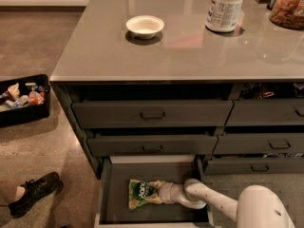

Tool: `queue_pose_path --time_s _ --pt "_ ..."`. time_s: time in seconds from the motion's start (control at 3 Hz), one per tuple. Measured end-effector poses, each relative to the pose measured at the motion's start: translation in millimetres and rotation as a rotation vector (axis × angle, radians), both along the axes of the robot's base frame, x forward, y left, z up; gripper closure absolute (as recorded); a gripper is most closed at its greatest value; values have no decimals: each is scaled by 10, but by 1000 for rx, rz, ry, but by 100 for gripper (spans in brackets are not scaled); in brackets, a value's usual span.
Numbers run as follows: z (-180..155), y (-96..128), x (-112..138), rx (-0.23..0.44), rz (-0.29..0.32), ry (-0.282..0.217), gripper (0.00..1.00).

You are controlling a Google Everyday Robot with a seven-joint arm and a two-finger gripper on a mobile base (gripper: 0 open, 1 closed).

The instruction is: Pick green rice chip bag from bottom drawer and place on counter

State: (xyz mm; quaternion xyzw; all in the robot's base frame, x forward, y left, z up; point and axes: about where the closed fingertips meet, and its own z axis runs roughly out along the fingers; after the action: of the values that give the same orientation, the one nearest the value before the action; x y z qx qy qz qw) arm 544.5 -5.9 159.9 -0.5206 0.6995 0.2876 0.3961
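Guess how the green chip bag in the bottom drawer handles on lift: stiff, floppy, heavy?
The green rice chip bag looks crinkled, so probably floppy and light. Lying flat on the bottom drawer floor, it may slide if pushed. The gripper is at its right end; the far end may sag.

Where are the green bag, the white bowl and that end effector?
green rice chip bag (140,192): camera view, logo.
white bowl (145,26): camera view, inside.
end effector (156,194): camera view, tip at bag, in bottom drawer (116,194).

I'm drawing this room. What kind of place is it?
Probably a kitchen: a counter holding a bowl and snack jar, and the gripper in the bottom drawer, at the green rice chip bag.
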Motion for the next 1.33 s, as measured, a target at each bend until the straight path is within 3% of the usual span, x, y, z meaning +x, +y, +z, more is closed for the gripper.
queue_pose_path --time_s 0.33,0.67,1.0,1.33 --pt "48 40 20 -12 -29 -13 88" --pt "171 -3 31 -26 -62 -35 100" --pt "463 -199 -14 -31 -87 -69 100" --pt "918 -511 -127 -36 -64 -108 100"
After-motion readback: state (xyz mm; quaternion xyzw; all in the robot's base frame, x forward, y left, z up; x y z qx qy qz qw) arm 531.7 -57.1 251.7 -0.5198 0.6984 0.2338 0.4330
